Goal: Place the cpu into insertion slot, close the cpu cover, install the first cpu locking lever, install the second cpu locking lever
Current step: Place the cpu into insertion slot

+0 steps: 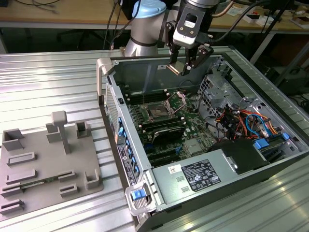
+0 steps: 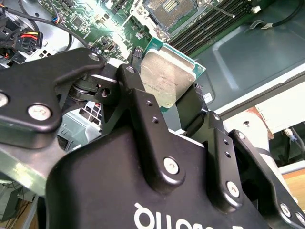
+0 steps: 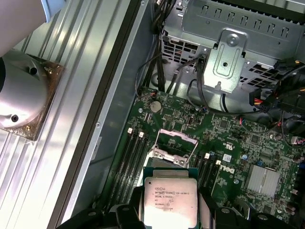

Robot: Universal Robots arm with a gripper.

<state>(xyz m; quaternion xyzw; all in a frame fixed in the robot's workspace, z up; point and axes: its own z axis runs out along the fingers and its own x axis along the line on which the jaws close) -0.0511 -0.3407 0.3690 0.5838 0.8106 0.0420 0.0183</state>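
Plainly, the cpu (image 2: 164,78) was gripped between the two black fingers (image 2: 136,95) of the gripper (image 2: 164,86), which were clenched on its opposite edges. Its silver-grey top was bare and a strip of green rim showed along one side. In the first wrist view the cpu (image 3: 167,200) ran off the picture's edge and hid most of what lay beneath it. Just past it rose the shiny frame of the cpu cover (image 3: 174,148).

In the exterior view the gripper (image 1: 186,68) hung high over the open computer case (image 1: 126,145) with the cpu (image 1: 174,69) small and hard to make out between its tips, well apart from the board below. On the motherboard (image 1: 195,133) the insertion slot (image 1: 157,112) lay uncovered, dark in the middle, and the cpu cover (image 1: 176,100) stood tilted up beside it. The locking levers were too small to tell. In the second wrist view the insertion slot (image 2: 167,8) was cut off. A grey fixture tray (image 1: 48,164) rested on the ribbed metal table (image 1: 48,82), at the exterior view's left.
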